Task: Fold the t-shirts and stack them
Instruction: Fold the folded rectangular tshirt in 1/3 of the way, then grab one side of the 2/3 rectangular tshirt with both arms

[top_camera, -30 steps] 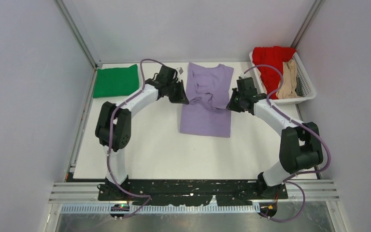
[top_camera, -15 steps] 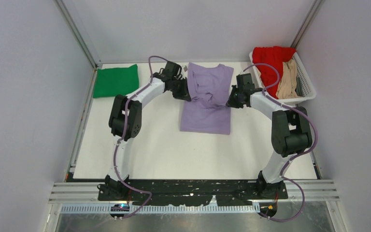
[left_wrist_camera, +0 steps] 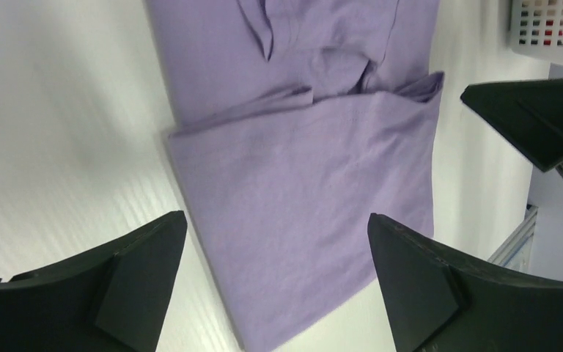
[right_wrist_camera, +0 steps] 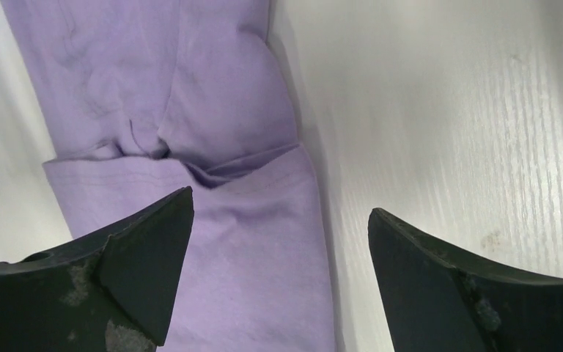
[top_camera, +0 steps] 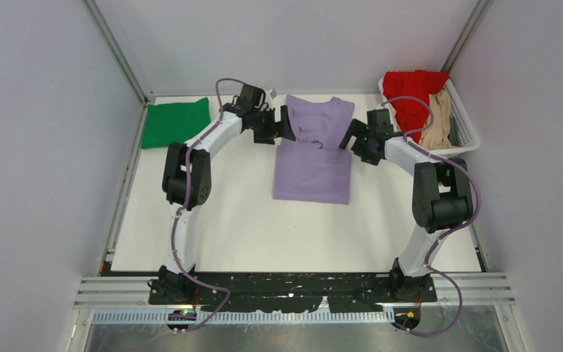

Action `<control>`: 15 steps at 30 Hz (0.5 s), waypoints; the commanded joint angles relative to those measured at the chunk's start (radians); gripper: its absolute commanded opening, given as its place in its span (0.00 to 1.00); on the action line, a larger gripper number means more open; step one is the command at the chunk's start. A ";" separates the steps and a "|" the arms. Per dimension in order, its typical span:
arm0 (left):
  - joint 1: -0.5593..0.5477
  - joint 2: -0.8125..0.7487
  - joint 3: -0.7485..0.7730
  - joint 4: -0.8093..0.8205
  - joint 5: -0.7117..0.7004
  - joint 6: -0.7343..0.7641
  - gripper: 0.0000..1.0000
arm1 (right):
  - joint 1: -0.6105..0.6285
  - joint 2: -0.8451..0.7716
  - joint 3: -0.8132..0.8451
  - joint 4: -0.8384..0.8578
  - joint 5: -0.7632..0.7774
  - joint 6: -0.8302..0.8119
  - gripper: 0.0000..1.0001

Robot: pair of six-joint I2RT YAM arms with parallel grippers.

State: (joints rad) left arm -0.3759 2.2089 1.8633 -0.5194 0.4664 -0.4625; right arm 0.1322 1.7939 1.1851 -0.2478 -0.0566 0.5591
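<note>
Tabletop: white flat tabletop [top_camera: 227, 220] between pale walls, with both arms reaching from its near edge toward its far half.
Purple shirt: light purple soft-cloth t-shirt [top_camera: 314, 165] lies flat mid-tabletop, toward the far side. It is a narrow rectangle with its sides turned in. A puckered crease runs across it where one layer overlaps another, closer to its far end.
Left hand: left hand [top_camera: 284, 122] sits at the purple shirt's left edge, about level with the crease. Its jaws are spread wide and grip nothing.
Left wrist view: black fingers [left_wrist_camera: 139, 271] stand far apart, and the shirt lies loose on the tabletop beyond them, its long edge crossing the gap between them.
Right hand: right hand [top_camera: 353, 136] sits at the shirt's right edge, opposite the left one — jaws also wide apart, no cloth pinched.
Right wrist view: black fingers [right_wrist_camera: 132, 257] frame the shirt's right edge and the bare white surface beside it.
Green shirt: bright green folded t-shirt [top_camera: 176, 122] lies at the far left corner, well apart from the purple one.
Basket: white slatted plastic basket [top_camera: 469, 136] stands at the far right.
Basket contents: red crumpled t-shirt [top_camera: 409, 92] is heaped at the far end, spilling over the rim — tan soft t-shirt [top_camera: 436, 121] is draped just beside it.
</note>
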 commanded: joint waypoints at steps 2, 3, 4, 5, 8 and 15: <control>0.005 -0.301 -0.298 0.117 0.048 -0.004 1.00 | 0.001 -0.182 -0.125 0.032 -0.063 0.001 0.96; 0.004 -0.346 -0.376 0.139 0.054 -0.014 1.00 | 0.001 -0.218 -0.181 0.026 -0.086 -0.010 0.95; 0.002 -0.386 -0.444 0.156 0.057 -0.021 1.00 | 0.001 -0.236 -0.207 0.021 -0.099 -0.014 0.96; 0.000 -0.425 -0.518 0.174 0.056 -0.031 1.00 | 0.002 -0.273 -0.261 0.012 -0.108 -0.027 0.95; -0.016 -0.518 -0.704 0.228 0.049 -0.052 1.00 | 0.005 -0.348 -0.384 -0.003 -0.126 -0.054 0.95; -0.048 -0.541 -0.875 0.306 0.039 -0.124 1.00 | 0.014 -0.443 -0.532 0.037 -0.213 -0.067 0.99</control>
State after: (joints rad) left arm -0.4072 1.6730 1.0245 -0.3241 0.4946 -0.5316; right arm 0.1379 1.3945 0.6842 -0.2577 -0.1970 0.5140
